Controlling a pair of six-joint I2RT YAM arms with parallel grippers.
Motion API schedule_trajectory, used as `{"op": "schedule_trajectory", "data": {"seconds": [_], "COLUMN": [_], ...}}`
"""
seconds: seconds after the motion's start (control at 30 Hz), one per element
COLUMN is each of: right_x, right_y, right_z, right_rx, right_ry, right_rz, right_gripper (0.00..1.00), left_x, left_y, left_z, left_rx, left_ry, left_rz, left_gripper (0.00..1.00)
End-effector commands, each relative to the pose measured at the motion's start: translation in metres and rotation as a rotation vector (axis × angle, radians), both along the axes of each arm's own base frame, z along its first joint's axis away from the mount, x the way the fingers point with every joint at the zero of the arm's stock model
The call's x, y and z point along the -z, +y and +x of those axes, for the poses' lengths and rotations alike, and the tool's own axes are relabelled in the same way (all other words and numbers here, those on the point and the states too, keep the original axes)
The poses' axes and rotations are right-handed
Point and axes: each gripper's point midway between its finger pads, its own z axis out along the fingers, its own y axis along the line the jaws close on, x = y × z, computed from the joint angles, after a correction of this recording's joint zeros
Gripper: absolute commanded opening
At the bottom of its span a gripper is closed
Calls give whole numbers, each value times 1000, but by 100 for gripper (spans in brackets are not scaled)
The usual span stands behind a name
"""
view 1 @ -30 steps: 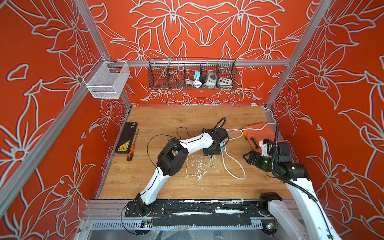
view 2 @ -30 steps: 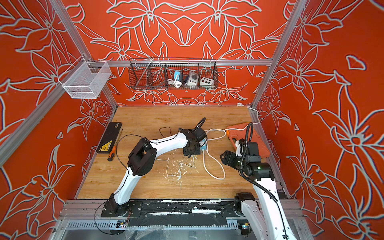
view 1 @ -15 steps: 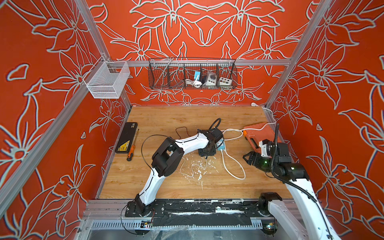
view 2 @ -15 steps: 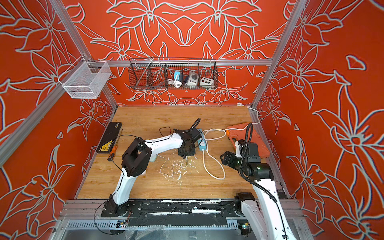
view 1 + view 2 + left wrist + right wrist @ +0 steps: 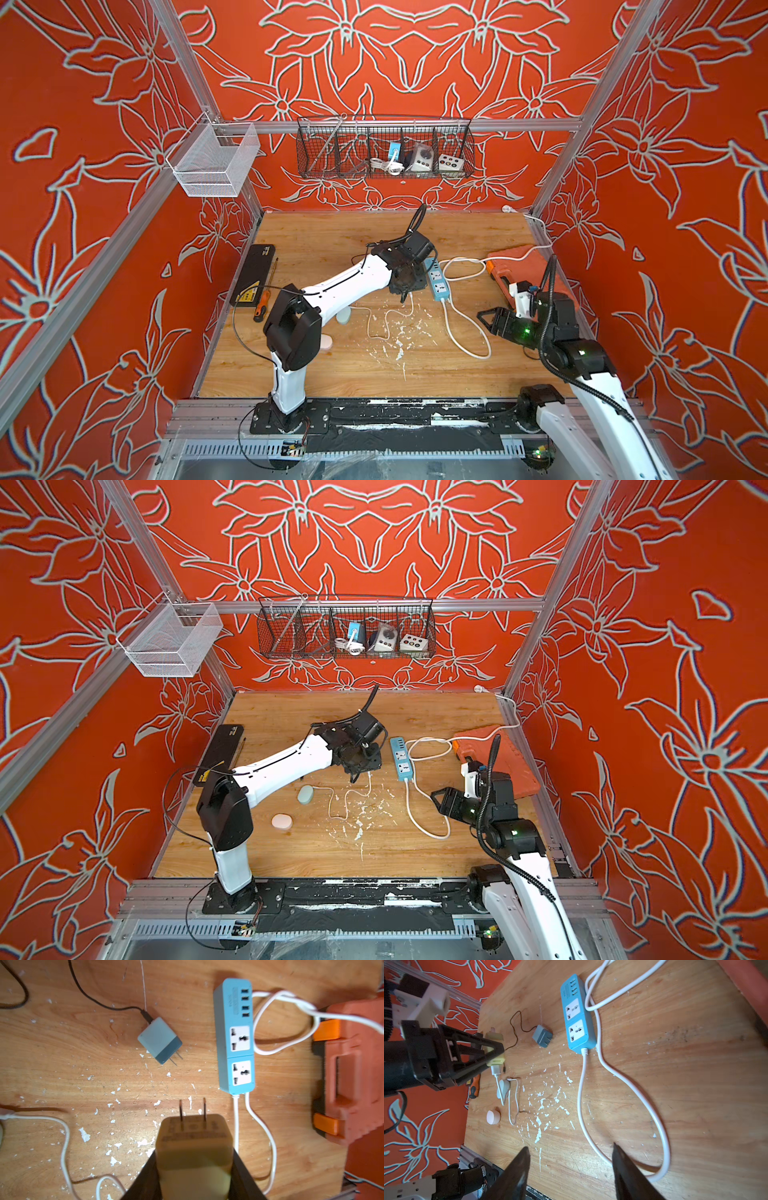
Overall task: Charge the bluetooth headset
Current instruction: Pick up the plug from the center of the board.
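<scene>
My left gripper (image 5: 194, 1151) is shut on a pale yellow wall charger (image 5: 193, 1138), whose two prongs point out ahead. In both top views the left gripper (image 5: 361, 771) hangs just left of the blue power strip (image 5: 402, 758) (image 5: 234, 1036). A thin white cable (image 5: 347, 800) runs from the charger to a small grey-green oval headset case (image 5: 305, 794) (image 5: 503, 1087) on the table. A pink-white round case (image 5: 281, 821) lies close by. My right gripper (image 5: 570, 1147) (image 5: 434, 798) stands open and empty over the strip's white cord (image 5: 623, 1078).
A grey-blue adapter (image 5: 160, 1040) on a black cable lies left of the strip. An orange tool case (image 5: 528, 266) sits at the right edge, a black box (image 5: 255, 272) and a screwdriver (image 5: 264, 301) at the left. A wire basket (image 5: 384, 145) hangs on the back wall. White flecks litter the wood.
My left arm's elbow has swung left, and its gripper has drawn a little left, off the power strip. The right arm has hardly moved.
</scene>
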Motion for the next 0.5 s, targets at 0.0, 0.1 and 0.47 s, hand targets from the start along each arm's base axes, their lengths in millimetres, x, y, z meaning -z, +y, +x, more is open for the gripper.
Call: {"op": "schedule_trajectory", "data": {"seconds": [0.0, 0.1, 0.47], "right_x": [-19, -30, -69], "right_y": [8, 17, 59], "right_z": [12, 18, 44], "right_rx": [16, 4, -28], "right_ry": [-90, -161, -397], "right_rz": [16, 7, -26], "right_gripper": [65, 65, 64], "left_x": [-19, -31, -70], "left_y": [6, 9, 14], "left_z": [-2, -3, -7], "left_rx": [-26, -52, -97], "left_ry": [-15, -16, -38], "left_rz": [-54, -117, -308], "left_gripper": [39, 39, 39]}}
